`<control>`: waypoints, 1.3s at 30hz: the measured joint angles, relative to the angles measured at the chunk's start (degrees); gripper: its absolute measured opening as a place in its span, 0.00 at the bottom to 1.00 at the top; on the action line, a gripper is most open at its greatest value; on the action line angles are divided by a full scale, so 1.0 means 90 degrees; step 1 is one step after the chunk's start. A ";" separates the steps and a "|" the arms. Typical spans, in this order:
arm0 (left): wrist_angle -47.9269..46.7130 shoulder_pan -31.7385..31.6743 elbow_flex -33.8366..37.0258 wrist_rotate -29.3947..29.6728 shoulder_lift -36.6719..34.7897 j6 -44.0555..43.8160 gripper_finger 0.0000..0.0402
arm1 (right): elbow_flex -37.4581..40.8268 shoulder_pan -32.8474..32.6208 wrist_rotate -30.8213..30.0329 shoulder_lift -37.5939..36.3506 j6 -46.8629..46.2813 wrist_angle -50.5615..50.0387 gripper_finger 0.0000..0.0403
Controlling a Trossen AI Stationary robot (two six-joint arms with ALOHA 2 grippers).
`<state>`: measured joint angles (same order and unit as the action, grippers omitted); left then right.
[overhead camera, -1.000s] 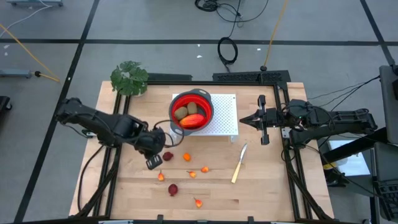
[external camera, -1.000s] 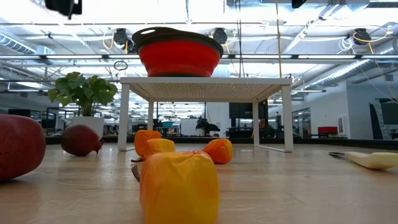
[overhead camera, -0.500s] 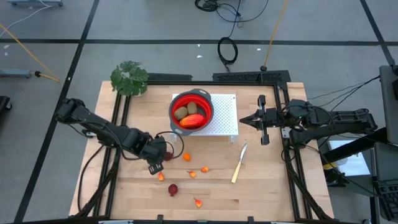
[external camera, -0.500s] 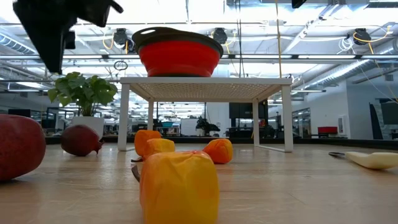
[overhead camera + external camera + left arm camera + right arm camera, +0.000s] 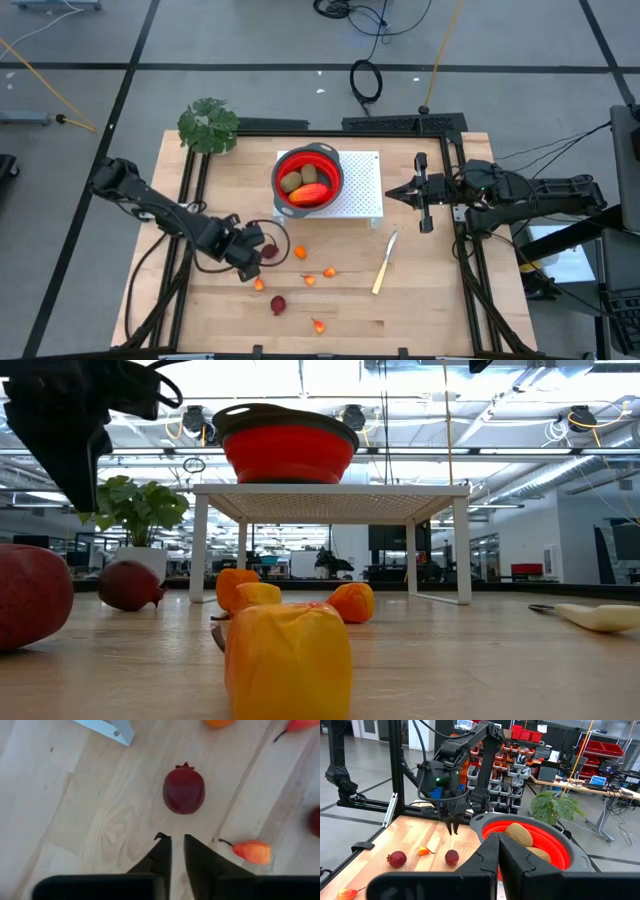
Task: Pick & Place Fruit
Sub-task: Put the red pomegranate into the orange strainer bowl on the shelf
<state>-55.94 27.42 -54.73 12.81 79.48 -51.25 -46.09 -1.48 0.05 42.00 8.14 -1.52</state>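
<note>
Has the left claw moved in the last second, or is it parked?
Yes. In the low view the left claw has come down toward the table, nearing the dark red fruit.

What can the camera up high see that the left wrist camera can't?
Only the high view shows the red bowl holding fruit on its white stand, the plant, the knife and the right arm waiting beside the stand. Only the left wrist view shows the left tool with its narrow gap. Both show the dark red fruit on the table.
</note>
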 joint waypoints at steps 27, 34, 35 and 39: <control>0.2943 0.0026 0.1238 0.0755 0.0000 0.1578 0.74 | 0.0000 0.0000 0.0000 0.0000 -0.0002 0.0000 0.00; 0.3385 -0.0085 0.1581 0.0756 0.0000 0.1692 0.74 | 0.0000 0.0000 -0.0022 0.0000 -0.0002 0.0000 0.00; 0.3390 -0.0120 0.1603 0.0756 0.0000 0.1713 0.74 | 0.0000 0.0000 -0.0022 0.0000 -0.0001 0.0000 0.00; 0.3443 -0.0278 0.1692 0.0750 0.0000 0.1712 0.74 | 0.0000 0.0000 -0.0024 0.0000 0.0000 0.0000 0.00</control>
<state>-24.95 24.92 -39.50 19.56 79.48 -35.84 -46.09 -1.48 -0.16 42.00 8.14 -1.52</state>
